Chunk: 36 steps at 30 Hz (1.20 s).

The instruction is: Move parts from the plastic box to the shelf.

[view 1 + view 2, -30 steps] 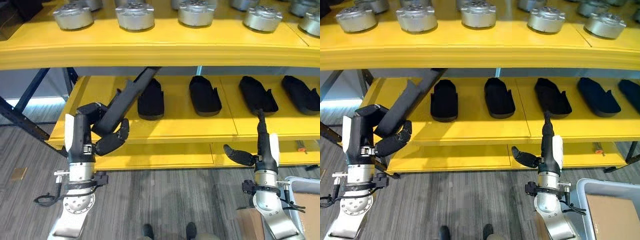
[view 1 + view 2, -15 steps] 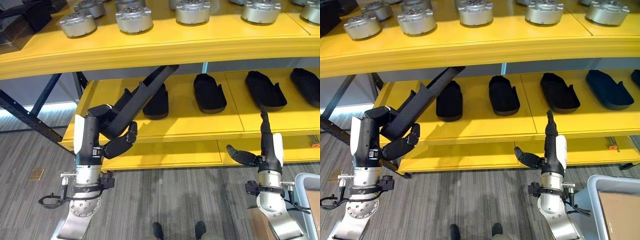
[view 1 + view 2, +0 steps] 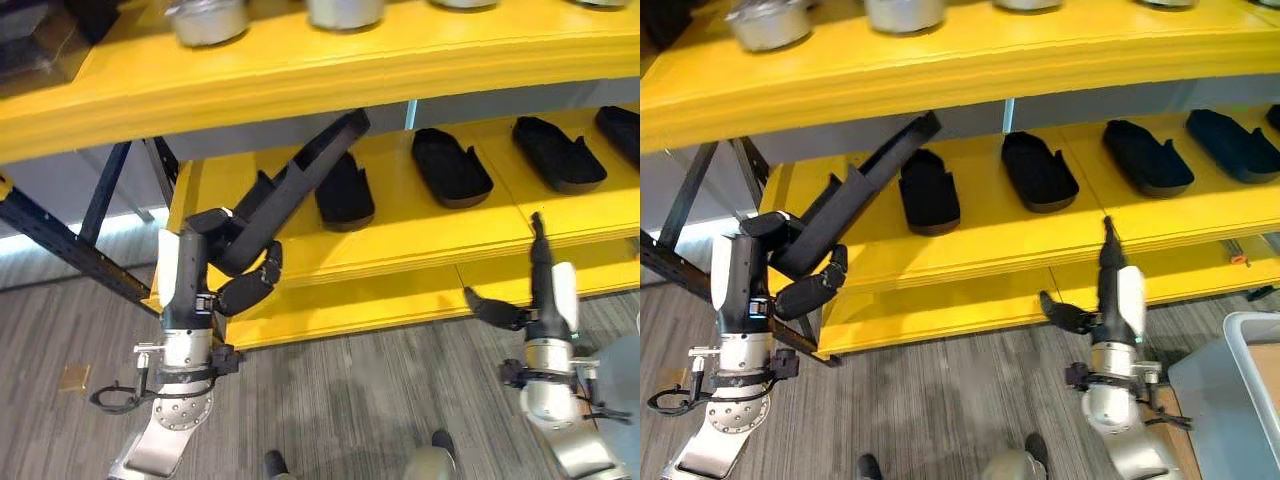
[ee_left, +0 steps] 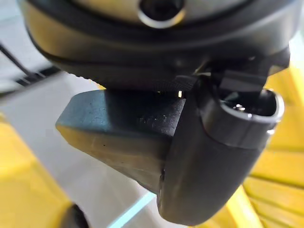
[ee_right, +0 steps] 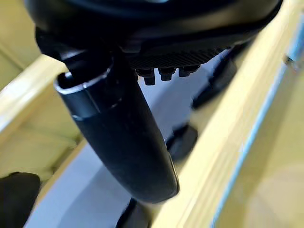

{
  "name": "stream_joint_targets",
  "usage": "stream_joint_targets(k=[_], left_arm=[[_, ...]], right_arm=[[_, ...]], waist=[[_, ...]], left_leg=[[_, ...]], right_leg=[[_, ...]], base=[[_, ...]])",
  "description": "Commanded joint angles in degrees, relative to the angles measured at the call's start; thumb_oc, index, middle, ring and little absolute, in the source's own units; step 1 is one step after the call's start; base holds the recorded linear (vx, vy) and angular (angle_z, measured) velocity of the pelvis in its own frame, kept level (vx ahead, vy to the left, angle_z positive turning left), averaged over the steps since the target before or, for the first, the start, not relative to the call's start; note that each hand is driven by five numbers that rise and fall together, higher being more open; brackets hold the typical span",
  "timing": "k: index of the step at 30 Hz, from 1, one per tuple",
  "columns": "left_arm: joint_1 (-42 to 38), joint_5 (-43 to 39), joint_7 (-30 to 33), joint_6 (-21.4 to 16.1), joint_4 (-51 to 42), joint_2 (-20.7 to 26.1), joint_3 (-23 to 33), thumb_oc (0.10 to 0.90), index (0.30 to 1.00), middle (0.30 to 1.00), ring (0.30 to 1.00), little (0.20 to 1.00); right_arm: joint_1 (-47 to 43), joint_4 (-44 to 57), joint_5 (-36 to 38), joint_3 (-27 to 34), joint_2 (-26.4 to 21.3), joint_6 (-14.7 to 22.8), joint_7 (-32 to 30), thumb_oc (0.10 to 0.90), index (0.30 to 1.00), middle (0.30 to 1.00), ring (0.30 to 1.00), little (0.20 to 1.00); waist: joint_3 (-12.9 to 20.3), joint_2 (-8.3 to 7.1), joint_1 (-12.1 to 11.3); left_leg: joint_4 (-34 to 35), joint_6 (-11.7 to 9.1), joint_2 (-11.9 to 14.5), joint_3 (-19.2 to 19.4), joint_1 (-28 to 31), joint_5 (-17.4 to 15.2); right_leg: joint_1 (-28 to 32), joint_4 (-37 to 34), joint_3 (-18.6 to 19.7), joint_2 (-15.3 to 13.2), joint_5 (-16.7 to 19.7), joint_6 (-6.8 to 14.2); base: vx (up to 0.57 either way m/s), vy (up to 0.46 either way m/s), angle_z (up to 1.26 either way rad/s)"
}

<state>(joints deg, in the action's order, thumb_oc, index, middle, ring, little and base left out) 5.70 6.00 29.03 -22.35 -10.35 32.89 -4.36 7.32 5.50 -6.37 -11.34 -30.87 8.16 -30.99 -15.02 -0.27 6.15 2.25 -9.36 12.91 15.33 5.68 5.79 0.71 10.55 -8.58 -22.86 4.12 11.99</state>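
At the left of the frame the left hand (image 3: 232, 268) has its fingers curled round a long black part (image 3: 300, 185), tilted, its far end under the upper shelf (image 3: 330, 75); that end could catch the shelf's edge and twist loose. At lower right the right hand (image 3: 535, 300) is straight-fingered, empty. The right eye view adds the plastic box (image 3: 1238, 370).

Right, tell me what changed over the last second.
The camera's view has shifted; the shelf things did not move. The left hand stays shut on the long black part, whose far end has come a little further in over the lower yellow shelf. The right hand stays open and empty.
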Motion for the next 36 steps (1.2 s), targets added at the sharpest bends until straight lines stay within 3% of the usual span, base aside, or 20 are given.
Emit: stream_joint_targets(k=[1, 5, 8, 12, 13, 15, 19, 25, 31, 33, 34, 36], left_arm=[[-4.4, -3.7, -1.0, -5.8, -8.2, -1.6, 6.0, 0.416, 0.322, 0.322, 0.322, 0.322], [-4.2, -3.0, -1.8, -6.4, -8.8, -1.2, 7.0, 0.4, 0.3, 0.3, 0.3, 0.3], [-4.3, -1.7, -1.5, -6.7, -8.9, -0.6, 8.0, 0.4, 0.3, 0.3, 0.3, 0.3], [-4.0, -3.0, -4.0, -6.8, -8.4, 0.2, 9.5, 0.4, 0.3, 0.3, 0.3, 0.3], [-3.0, -3.0, -3.8, -6.6, -8.5, 0.4, 9.7, 0.4, 0.3, 0.3, 0.3, 0.3], [-2.7, -3.4, -4.8, -5.2, -8.8, 0.4, 9.5, 0.4, 0.3, 0.3, 0.3, 0.3], [-7.4, -3.6, -0.2, -1.3, -0.1, 0.3, 6.8, 0.4, 0.3, 0.3, 0.3, 0.3], [-7.3, -3.9, -0.3, 0.4, -0.3, -0.7, 8.4, 0.4, 0.3, 0.3, 0.3, 0.3], [-6.3, -3.6, -0.4, 0.1, -0.1, -1.4, 8.1, 0.4, 0.3, 0.3, 0.3, 0.3], [-7.2, -4.6, -3.6, 0.0, 0.2, -1.3, 7.1, 0.4, 0.3, 0.3, 0.3, 0.3], [-7.7, -5.0, -4.4, 0.2, 0.1, -1.1, 6.6, 0.4, 0.3, 0.3, 0.3, 0.3], [-6.5, -5.6, -4.5, 1.5, -1.0, -1.0, 7.1, 0.4, 0.3, 0.3, 0.3, 0.3]], right_arm=[[-6.6, 6.0, 0.5, 6.4, -4.5, 5.1, -1.9, 0.9, 1.0, 1.0, 1.0, 1.0], [-6.3, 7.0, -2.2, 6.9, -3.0, 2.9, -1.7, 0.9, 1.0, 1.0, 1.0, 1.0], [-6.5, 7.5, -2.3, 6.9, -2.4, 2.0, -1.5, 0.9, 1.0, 1.0, 1.0, 1.0], [-7.4, 8.9, -2.1, 6.8, -0.9, 0.1, -0.2, 0.9, 1.0, 1.0, 1.0, 1.0], [-8.2, 8.4, -2.0, 6.0, -0.5, 0.2, 0.8, 0.9, 1.0, 1.0, 1.0, 1.0], [-9.0, 7.5, -1.9, 5.1, -0.7, -0.1, 1.5, 0.9, 1.0, 1.0, 1.0, 1.0], [-9.0, 6.4, -1.8, 3.8, -2.0, 0.0, 2.2, 0.9, 1.0, 1.0, 1.0, 1.0], [-7.8, 7.3, -0.8, 5.2, -2.3, 1.5, 5.5, 0.9, 1.0, 1.0, 1.0, 1.0], [-9.8, 7.3, -1.4, 3.4, -2.9, 2.9, 8.4, 0.9, 1.0, 1.0, 1.0, 1.0], [-10.4, 7.0, -2.5, 3.3, -2.8, 2.2, 7.1, 0.9, 1.0, 1.0, 1.0, 1.0], [-10.4, 7.2, -2.9, 3.4, -2.7, 2.1, 6.9, 0.9, 1.0, 1.0, 1.0, 1.0], [-10.3, 7.1, 0.1, 3.8, -0.9, 2.6, 8.8, 0.9, 1.0, 1.0, 1.0, 1.0]], waist=[[4.7, 3.66, 0.8], [5.4, 3.31, 0.1], [5.9, 2.15, -1.1], [6.5, 0.27, -2.9], [6.3, 0.13, -3.7], [6.3, 0.01, -4.3], [7.2, -0.25, -2.6], [7.1, -0.36, -1.9], [7.1, -0.99, -3.6], [7.1, -1.5, -4.3], [7.1, -1.65, -4.6], [6.1, -2.02, -6.0]], left_leg=[[2.0, 0.6, 4.1, -3.9, 1.0, 2.3], [2.2, 1.2, 1.3, -3.5, 1.9, -0.9], [1.8, 1.7, 0.3, -2.4, 2.0, -1.9], [2.2, 2.0, 0.4, 2.2, 2.4, -2.2], [2.3, 1.4, 1.1, 5.0, 3.1, -2.2], [2.4, 1.1, 1.6, 6.1, 3.6, -2.1], [1.7, 0.9, 2.1, 7.0, 3.8, -1.9], [0.9, 0.9, 2.2, 7.4, 3.6, -1.9], [-1.2, 1.5, 0.7, 4.1, 2.8, -3.7], [-1.4, 2.7, -0.8, 3.4, 2.5, -4.6], [-1.3, 3.3, -1.4, 3.5, 2.5, -4.7], [-0.8, 4.0, -2.3, 6.7, 4.0, -5.2]], right_leg=[[1.8, 3.7, -2.5, 10.0, -11.1, -4.6], [3.2, -0.9, -1.8, 8.7, -8.0, -2.4], [4.4, -4.1, -4.0, 8.0, -5.5, -1.0], [5.2, -7.8, -8.8, 6.9, -2.2, 0.9], [5.1, -8.1, -12.3, 7.3, -1.8, 0.8], [5.6, -9.3, -13.6, 7.4, -1.4, 0.6], [6.5, -11.0, -12.0, 8.3, -1.0, 0.1], [6.3, -11.4, -11.1, 8.4, -0.7, -0.2], [6.3, -12.0, -9.5, 7.7, 0.0, 0.2], [6.3, -11.0, -9.7, 6.0, 0.5, 1.2], [6.3, -10.0, -10.4, 5.6, 0.5, 1.2], [3.6, -3.9, -16.0, 4.2, 2.8, 1.8]], base=[[0.19, 0.321, 0.09], [0.13, 0.169, 0.09], [0.09, 0.053, -0.11], [0.08, -0.031, -0.2], [0.09, -0.057, -0.6], [0.08, -0.081, -1.03], [0.11, -0.061, -0.25], [0.03, 0.035, -0.06], [0.0, 0.177, -0.01], [-0.02, 0.308, 0.01], [0.0, 0.292, 0.24], [0.12, 0.058, 0.21]])
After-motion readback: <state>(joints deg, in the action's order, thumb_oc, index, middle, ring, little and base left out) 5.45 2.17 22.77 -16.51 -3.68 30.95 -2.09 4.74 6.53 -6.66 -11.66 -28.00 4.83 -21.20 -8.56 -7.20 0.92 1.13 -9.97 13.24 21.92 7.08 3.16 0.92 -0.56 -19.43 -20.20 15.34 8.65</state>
